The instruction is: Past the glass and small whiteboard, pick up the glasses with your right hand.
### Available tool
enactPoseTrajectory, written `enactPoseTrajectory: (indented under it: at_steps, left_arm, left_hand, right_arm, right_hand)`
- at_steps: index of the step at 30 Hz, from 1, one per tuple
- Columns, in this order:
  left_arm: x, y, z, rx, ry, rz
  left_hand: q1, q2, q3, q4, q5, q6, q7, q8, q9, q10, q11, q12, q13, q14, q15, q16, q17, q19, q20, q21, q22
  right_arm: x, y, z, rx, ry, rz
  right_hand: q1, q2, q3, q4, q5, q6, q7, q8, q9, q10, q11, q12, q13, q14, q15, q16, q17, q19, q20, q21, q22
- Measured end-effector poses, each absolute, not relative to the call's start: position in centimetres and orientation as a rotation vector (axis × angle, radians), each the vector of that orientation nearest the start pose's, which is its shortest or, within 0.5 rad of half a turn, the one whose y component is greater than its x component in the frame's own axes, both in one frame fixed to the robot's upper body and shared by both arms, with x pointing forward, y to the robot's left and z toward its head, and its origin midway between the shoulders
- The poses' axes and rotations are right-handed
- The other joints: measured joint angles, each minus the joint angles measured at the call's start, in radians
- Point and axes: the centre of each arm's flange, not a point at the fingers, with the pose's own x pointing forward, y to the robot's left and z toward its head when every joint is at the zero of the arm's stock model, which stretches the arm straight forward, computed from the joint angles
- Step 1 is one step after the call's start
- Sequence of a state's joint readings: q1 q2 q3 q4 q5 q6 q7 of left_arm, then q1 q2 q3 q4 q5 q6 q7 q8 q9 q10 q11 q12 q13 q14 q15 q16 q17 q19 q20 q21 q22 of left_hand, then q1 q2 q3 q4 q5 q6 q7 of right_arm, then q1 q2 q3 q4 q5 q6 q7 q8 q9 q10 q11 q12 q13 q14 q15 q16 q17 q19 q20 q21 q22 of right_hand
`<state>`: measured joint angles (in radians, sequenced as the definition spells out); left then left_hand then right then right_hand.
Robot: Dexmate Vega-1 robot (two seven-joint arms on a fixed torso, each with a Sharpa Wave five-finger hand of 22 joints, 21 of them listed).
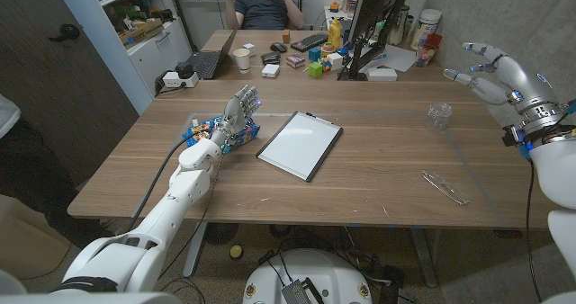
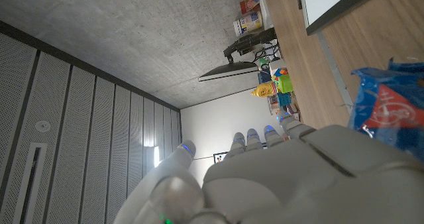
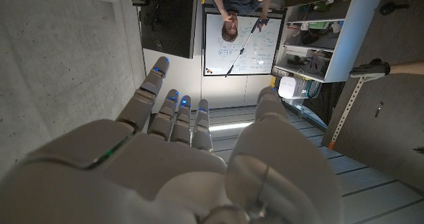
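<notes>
hovering high w/ fingers spread & empty, your right hand (image 1: 493, 70) hasn't reached the thin clear-framed glasses (image 1: 445, 187) yet — whole pickup's left.

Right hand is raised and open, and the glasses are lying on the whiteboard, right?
Not quite. In the head view the right hand is raised and open, but the glasses lie on the bare table, well apart from the whiteboard.

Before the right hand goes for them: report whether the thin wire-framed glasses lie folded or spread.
Cannot tell. The thin wire-framed glasses lie flat on the wooden table, too small in the head view to show the temples.
</notes>
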<state>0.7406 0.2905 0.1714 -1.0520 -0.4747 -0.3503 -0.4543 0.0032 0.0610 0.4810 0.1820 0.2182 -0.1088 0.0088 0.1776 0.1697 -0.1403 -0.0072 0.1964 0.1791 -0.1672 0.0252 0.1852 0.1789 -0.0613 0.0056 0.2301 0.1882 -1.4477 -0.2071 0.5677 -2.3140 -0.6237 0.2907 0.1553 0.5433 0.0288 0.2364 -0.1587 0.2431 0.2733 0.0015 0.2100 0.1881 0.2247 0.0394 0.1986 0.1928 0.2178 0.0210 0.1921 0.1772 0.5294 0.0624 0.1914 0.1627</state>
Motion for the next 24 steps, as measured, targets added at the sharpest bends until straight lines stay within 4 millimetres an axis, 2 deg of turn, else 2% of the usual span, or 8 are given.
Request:
enactPoseTrajectory:
  at_steps: [4, 9, 17, 24]
  left_arm:
    - [67.3, 26.9, -1.6, 0.008, -0.659, -0.442]
    - [67.4, 26.7, -1.5, 0.011, -0.660, -0.451]
    - [67.4, 26.6, -1.4, 0.014, -0.661, -0.458]
    - [67.5, 26.7, -1.3, 0.016, -0.661, -0.461]
  left_hand:
    - [0.000, 0.000, 0.000, 0.000, 0.000, 0.000, 0.000, 0.000, 0.000, 0.000, 0.000, 0.000, 0.000, 0.000, 0.000, 0.000, 0.000, 0.000, 0.000, 0.000, 0.000]
    - [0.000, 0.000, 0.000, 0.000, 0.000, 0.000, 0.000, 0.000, 0.000, 0.000, 0.000, 0.000, 0.000, 0.000, 0.000, 0.000, 0.000, 0.000, 0.000, 0.000, 0.000]
    - [0.000, 0.000, -0.004, 0.004, 0.000, 0.000, 0.000, 0.000, 0.000, 0.000, 0.000, 0.000, 0.000, 0.000, 0.000, 0.000, 0.000, 0.000, 0.000, 0.000, 0.000]
    - [0.000, 0.000, -0.008, 0.000, 0.000, 0.000, 0.000, 0.000, 0.000, 0.000, 0.000, 0.000, 0.000, 0.000, 0.000, 0.000, 0.000, 0.000, 0.000, 0.000, 0.000]
  right_arm:
    - [34.0, -39.9, 5.2, -1.149, -0.877, -0.551]
    - [33.1, -40.0, 4.7, -1.253, -0.825, -0.609]
    - [31.8, -40.4, 4.2, -1.336, -0.761, -0.680]
    - [31.1, -40.2, 3.9, -1.406, -0.712, -0.729]
  right_hand:
    - [0.010, 0.000, 0.004, -0.004, 0.000, 0.007, -0.007, 0.000, 0.000, 0.000, -0.008, -0.001, 0.000, 0.000, 0.000, 0.000, 0.000, -0.005, -0.005, 0.000, 0.000]
    - [0.027, -0.004, 0.008, -0.008, 0.000, 0.018, -0.018, 0.000, 0.000, 0.000, -0.011, -0.001, 0.000, -0.001, -0.001, 0.000, 0.000, -0.005, -0.005, 0.000, 0.000]
    - [0.060, 0.008, 0.020, -0.014, 0.000, 0.018, -0.018, 0.000, 0.000, -0.009, -0.020, -0.001, 0.000, -0.005, -0.005, 0.000, 0.000, -0.005, -0.005, 0.000, 0.000]
    - [0.079, 0.003, 0.025, -0.019, 0.000, 0.018, -0.018, 0.000, 0.000, -0.014, -0.025, -0.001, 0.005, -0.011, -0.011, -0.004, 0.000, -0.005, -0.005, 0.000, 0.000]
